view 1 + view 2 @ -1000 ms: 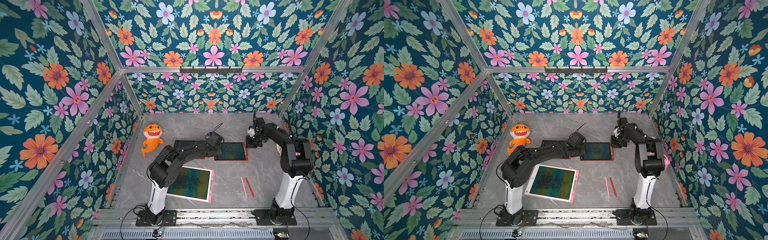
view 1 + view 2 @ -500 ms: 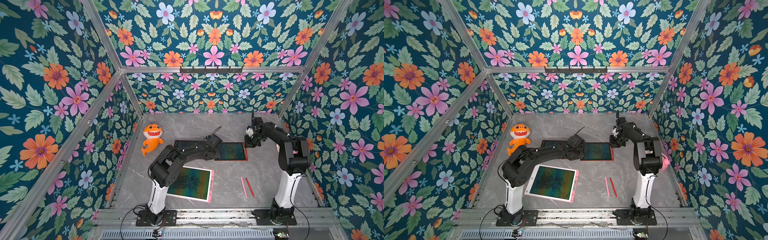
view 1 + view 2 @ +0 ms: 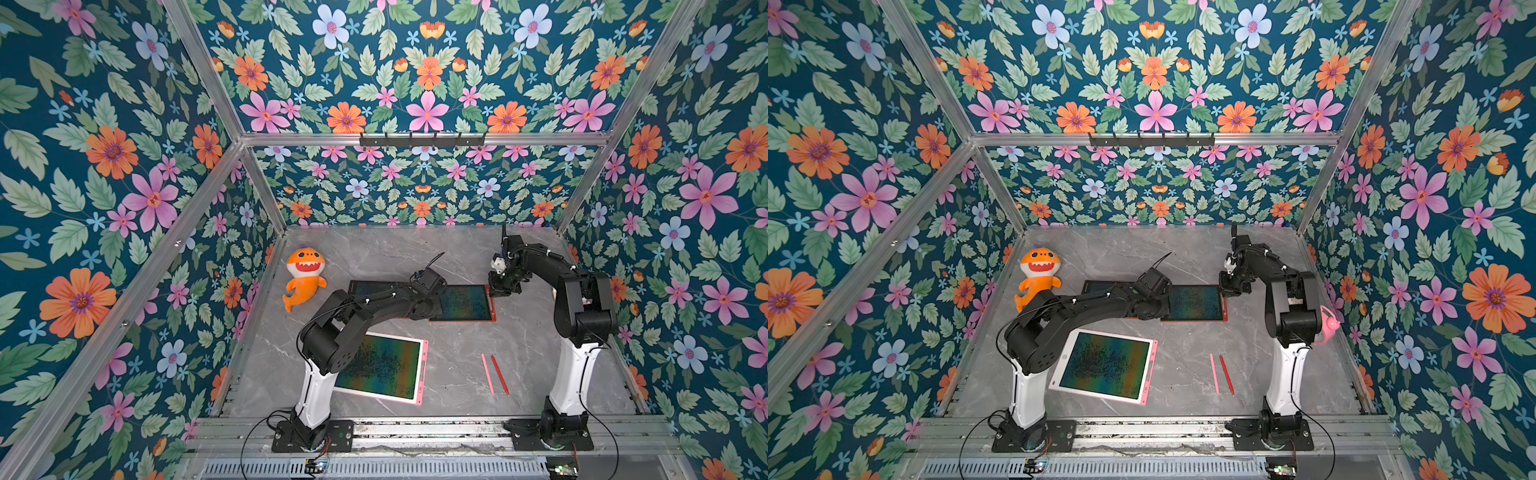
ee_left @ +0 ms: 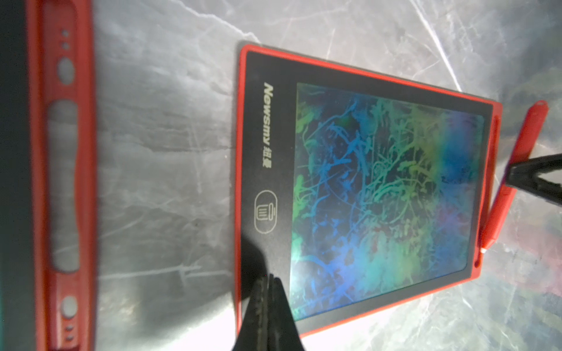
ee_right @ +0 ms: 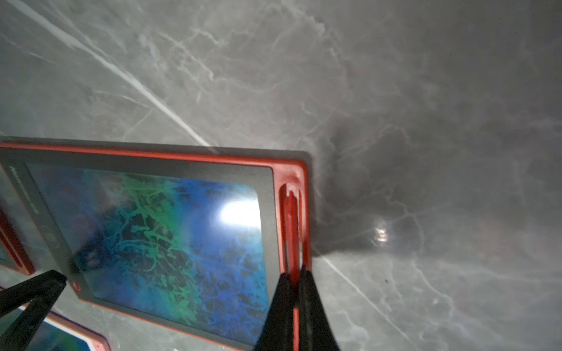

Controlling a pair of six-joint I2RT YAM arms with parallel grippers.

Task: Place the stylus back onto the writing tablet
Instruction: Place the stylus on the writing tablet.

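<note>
A red-framed writing tablet (image 3: 465, 301) (image 3: 1196, 302) with a rainbow screen lies mid-table. Along its right edge runs a stylus slot (image 5: 296, 182). My right gripper (image 5: 295, 273) (image 3: 498, 289) is shut on a red stylus (image 5: 290, 218) (image 4: 529, 133) held over that slot. In the left wrist view the stylus is slanted, its tip near the slot's end and its other end standing off the edge. My left gripper (image 4: 269, 278) (image 5: 57, 278) is shut with nothing in it, its tip down on the tablet's (image 4: 380, 194) opposite side.
A second red tablet (image 3: 365, 286) (image 4: 60, 182) lies partly under the left arm. A pink-framed tablet (image 3: 382, 365) sits near the front. A pink stylus (image 3: 487, 374) and a red stylus (image 3: 500, 375) lie loose front right. An orange plush shark (image 3: 305, 276) sits at the left.
Both arms have shifted only slightly. The right gripper still holds the stylus at the tablet's right edge, and the left gripper stays down on the tablet.
</note>
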